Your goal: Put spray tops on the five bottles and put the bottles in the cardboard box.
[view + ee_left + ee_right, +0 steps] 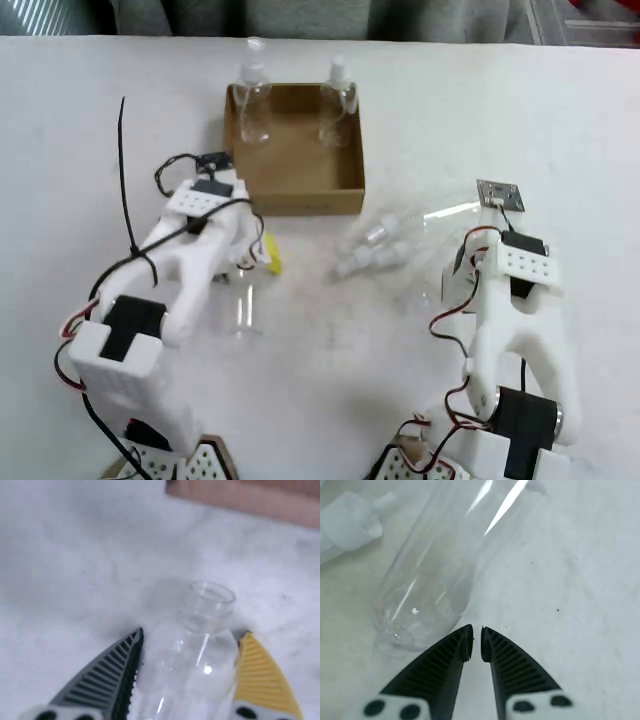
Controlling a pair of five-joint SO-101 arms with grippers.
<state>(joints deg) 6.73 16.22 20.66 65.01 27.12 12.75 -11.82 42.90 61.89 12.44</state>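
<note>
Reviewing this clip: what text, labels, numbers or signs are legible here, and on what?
None can be read.
cardboard box: plain walls, no print.
uncapped bottle in the left gripper: clear, no label.
bottle by the right gripper: clear, no label.
metal plate: any marking too small to tell.

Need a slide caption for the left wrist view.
Left gripper around an uncapped clear bottle, white table beneath, cardboard box edge behind.

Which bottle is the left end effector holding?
The uncapped bottle between the left end effector's fingers; two capped bottles stand in the cardboard box, and a fourth bottle lies by the right end effector.
</note>
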